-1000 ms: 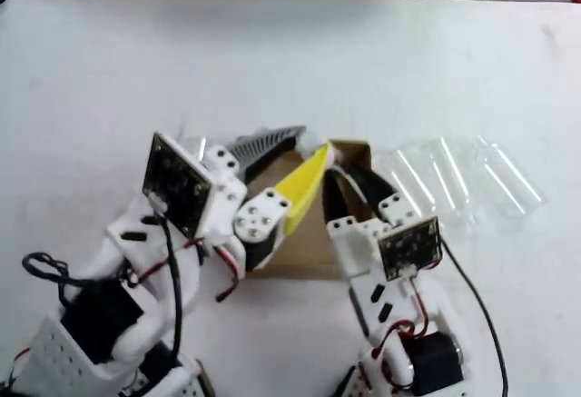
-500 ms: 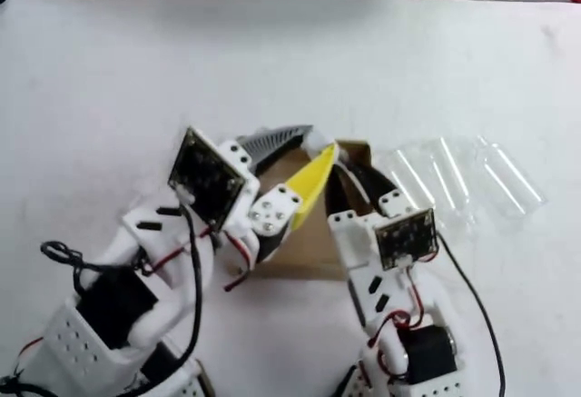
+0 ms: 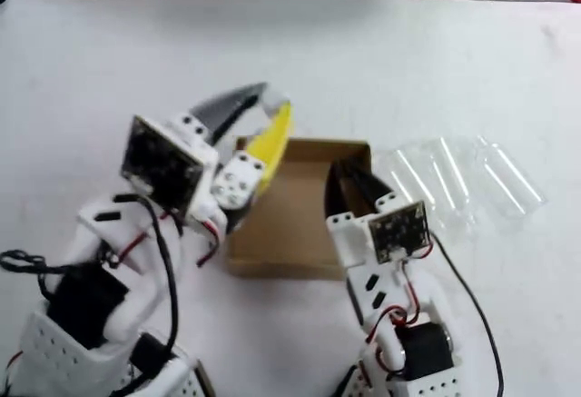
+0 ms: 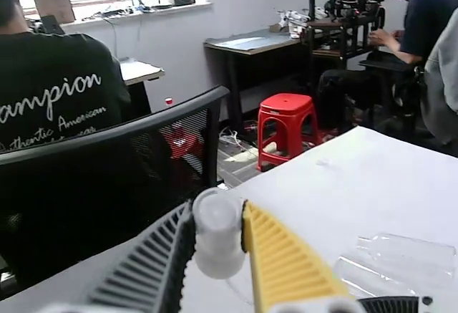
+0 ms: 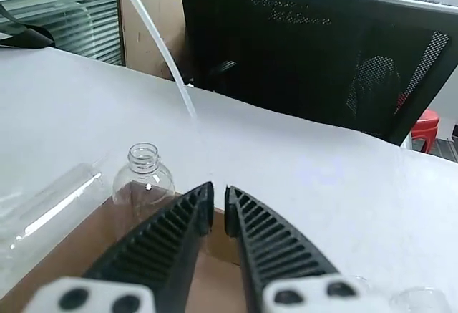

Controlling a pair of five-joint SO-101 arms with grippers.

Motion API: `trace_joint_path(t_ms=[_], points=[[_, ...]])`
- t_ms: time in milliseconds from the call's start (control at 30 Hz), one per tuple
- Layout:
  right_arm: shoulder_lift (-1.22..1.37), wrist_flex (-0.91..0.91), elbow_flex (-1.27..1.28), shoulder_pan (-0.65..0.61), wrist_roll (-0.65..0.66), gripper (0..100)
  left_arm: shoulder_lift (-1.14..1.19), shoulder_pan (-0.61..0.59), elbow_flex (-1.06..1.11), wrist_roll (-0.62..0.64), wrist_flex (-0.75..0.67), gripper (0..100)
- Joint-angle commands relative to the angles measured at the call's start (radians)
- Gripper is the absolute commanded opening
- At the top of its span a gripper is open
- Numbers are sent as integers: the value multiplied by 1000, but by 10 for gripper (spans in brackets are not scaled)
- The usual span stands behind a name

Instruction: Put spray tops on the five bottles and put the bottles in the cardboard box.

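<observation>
- Since the earlier frames the left gripper [image 3: 270, 104] has drawn back from above the cardboard box [image 3: 289, 226], away from the right gripper [image 3: 339, 173]; it now hovers past the box's far left corner, above the white surface [image 3: 381, 61].
- Its grey and yellow fingers [image 4: 283, 259] are clenched on a white spray top [image 4: 217, 236], which sits squeezed between their ribbed inner faces near the tips.
- From above, the spray top [image 3: 275, 97] shows as a small pale piece between the two fingertips, held clear of the surface and outside the box.
- The right gripper has barely shifted and sits over the right half of the open box.
- In its own wrist view the black fingers [image 5: 179, 230] are drawn together with only a thin slit between them and nothing in it; their tips [image 5: 218, 193] point over the brown cardboard [image 5: 82, 259].
- One clear bottle [image 5: 143, 178] stands upright with an open neck just beyond those tips, at the box's edge; whether it is inside or outside the wall cannot be told.
- A thin white tube [image 5: 157, 48] slants down across the right wrist view above that bottle.
- Several clear bottles [image 3: 458, 179] lie on their sides in a row on the surface just right of the box, without tops.
- Two of these lying bottles [image 4: 411, 254] appear past the yellow finger in the left wrist view.
</observation>
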Motion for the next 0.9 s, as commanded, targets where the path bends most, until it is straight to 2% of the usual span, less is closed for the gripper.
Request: trace_joint_path(t_ms=[0,200,400,633,800,867], points=[[-2,21,-51,5,-2,18,7,-77,-68,-12,0,24],[-2,-30,34,5,-2,18,8,-170,-97,-14,11,24],[-2,-120,80,15,0,18,45,-194,-250,-58,215,23],[-2,84,-84,15,2,18,248,-200,-459,-63,440,23],[-2,117,-43,61,149,18,331,-194,-552,-68,540,24],[-2,113,3,102,140,18,346,-193,-583,-115,572,24]])
